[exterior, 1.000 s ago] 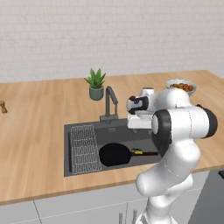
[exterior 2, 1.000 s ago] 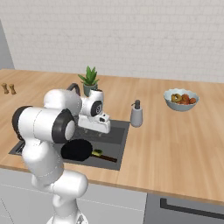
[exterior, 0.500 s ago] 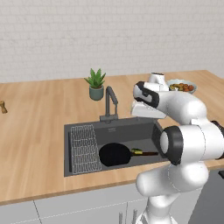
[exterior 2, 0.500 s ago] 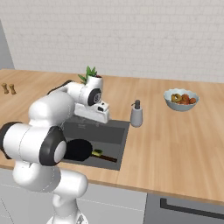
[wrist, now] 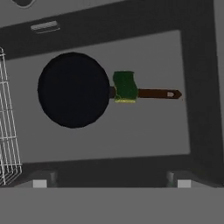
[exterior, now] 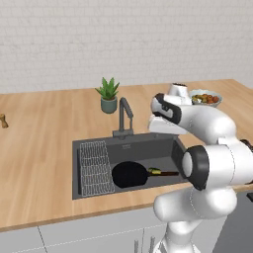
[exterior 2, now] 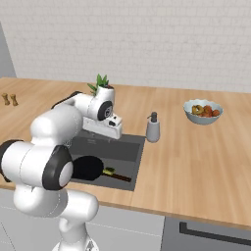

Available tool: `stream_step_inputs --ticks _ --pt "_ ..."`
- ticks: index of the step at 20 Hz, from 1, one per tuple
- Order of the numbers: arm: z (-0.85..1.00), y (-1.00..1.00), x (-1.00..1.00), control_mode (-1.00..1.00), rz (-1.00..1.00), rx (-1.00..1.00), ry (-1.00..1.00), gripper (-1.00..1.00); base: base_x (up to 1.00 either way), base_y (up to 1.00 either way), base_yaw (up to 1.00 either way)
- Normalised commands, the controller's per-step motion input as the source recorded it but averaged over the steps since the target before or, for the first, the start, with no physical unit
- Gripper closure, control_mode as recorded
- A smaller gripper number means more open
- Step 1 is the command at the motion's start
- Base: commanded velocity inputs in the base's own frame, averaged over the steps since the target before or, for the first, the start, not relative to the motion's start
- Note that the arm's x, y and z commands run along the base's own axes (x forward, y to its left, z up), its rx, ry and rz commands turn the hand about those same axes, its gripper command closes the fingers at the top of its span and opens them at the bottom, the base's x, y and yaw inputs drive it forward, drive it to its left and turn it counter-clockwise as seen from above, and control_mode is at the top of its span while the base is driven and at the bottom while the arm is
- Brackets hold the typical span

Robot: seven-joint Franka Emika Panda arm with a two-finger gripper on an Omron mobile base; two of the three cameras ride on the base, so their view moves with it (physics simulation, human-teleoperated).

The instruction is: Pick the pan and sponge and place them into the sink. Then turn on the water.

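The black pan (exterior: 129, 174) (exterior 2: 88, 167) (wrist: 73, 89) lies flat on the floor of the dark grey sink (exterior: 163, 148) (exterior 2: 128, 153) (wrist: 144, 131), its long handle pointing right in the left base view. The green sponge with a yellow edge (exterior: 154, 171) (exterior 2: 109, 171) (wrist: 124, 86) rests across the handle, right by the pan's rim. My gripper (exterior: 157, 129) (exterior 2: 105, 132) (wrist: 111, 183) hangs above the sink, looking straight down, open with its tips wide apart and nothing between them. The dark gooseneck faucet (exterior: 123, 112) stands behind the basin; no stream runs from it.
A wire rack (exterior: 94, 165) (wrist: 6, 122) fills the sink's left side. A potted plant (exterior: 108, 96) (exterior 2: 100, 81) stands behind the faucet. A soap dispenser (exterior 2: 153, 128) and a fruit bowl (exterior: 205, 99) (exterior 2: 203, 112) sit to the right, two small shakers (exterior 2: 10, 99) far left.
My arm has swung and the hand has lifted higher above the sink, toward its back right. Pan and sponge lie where they were.
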Motion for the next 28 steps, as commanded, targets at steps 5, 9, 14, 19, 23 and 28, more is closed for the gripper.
stream_step_inputs --ticks 5,9,14,19,23,28 --pt "0.01 0.0 0.0 -1.0 0.0 0.2 -0.22 -1.0 0.0 0.0 0.0" --pt "0.04 0.0 0.07 -1.0 0.0 0.25 -0.32 -1.0 0.0 0.0 0.0" --pt "0.06 0.0 0.12 -1.0 0.0 0.27 -0.35 -1.0 0.0 0.0 0.0" --pt "0.02 0.05 0.16 -1.0 0.0 0.15 -0.17 -1.0 0.0 0.0 0.0" --pt "0.0 0.12 0.16 -1.0 0.0 0.01 0.01 -1.0 0.0 0.0 0.0" --pt "0.0 0.03 0.01 -1.0 0.0 0.0 0.0 -1.0 0.0 0.0 0.0"
